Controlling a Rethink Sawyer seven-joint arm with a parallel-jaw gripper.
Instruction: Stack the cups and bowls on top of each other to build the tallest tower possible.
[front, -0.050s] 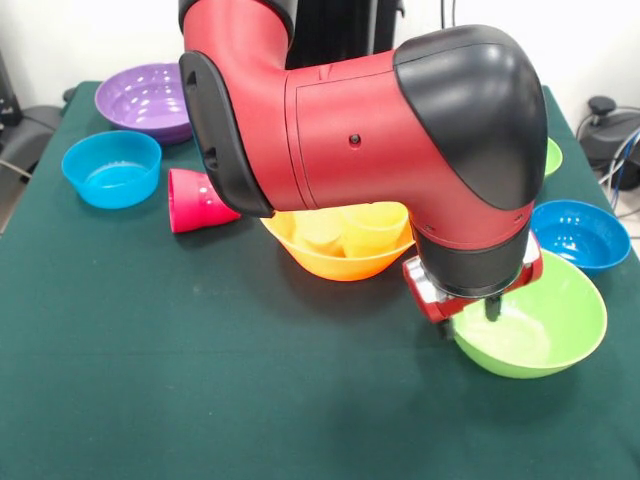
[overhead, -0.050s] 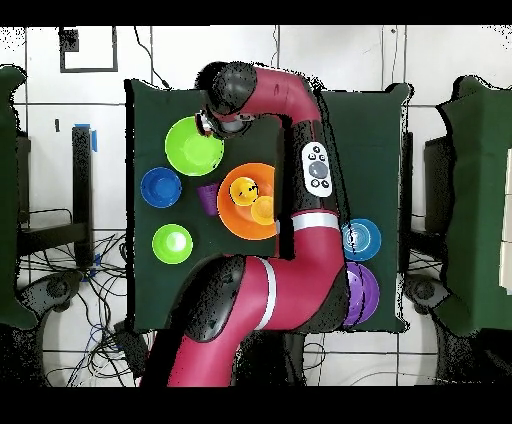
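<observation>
Nearest the camera in the front view: large glossy lime green plastic bowl (front, -0.050s: 540, 335), upright on the dark green cloth-covered table (front, -0.050s: 200, 380), empty as far as can be seen. Red and black robot arm (front, -0.050s: 400, 130) reaching across the table and bending down over that bowl's rim. Gripper (front, -0.050s: 470, 318) hanging at the bowl's near-left edge in the front view, dark fingertips just at or inside the rim; spread of the fingers cannot be told, nor whether anything is held.

Just behind and beside the green bowl: large glossy orange plastic bowl (front, -0.050s: 340, 262), upright. Inside it, two small ribbed plastic cups: yellow-orange one (front, -0.050s: 372, 228) and pale yellow one (front, -0.050s: 318, 232), side by side, partly hidden by the arm.

Red-pink ribbed plastic cup (front, -0.050s: 198, 201) on its side on the cloth, just beside the orange bowl, mouth toward the camera-left edge. Small purple cup (overhead, -0.050s: 208, 197) seen from overhead only, close against the orange bowl.

Small blue plastic bowl (front, -0.050s: 112, 168) upright near the red-pink cup. Large purple plastic bowl (front, -0.050s: 148, 100) behind it toward the far corner. Second small blue bowl (front, -0.050s: 582, 233) just behind the large green bowl. Small lime green bowl (overhead, -0.050s: 172, 243) well apart from the gripper, only its edge showing in the front view past the arm.
</observation>
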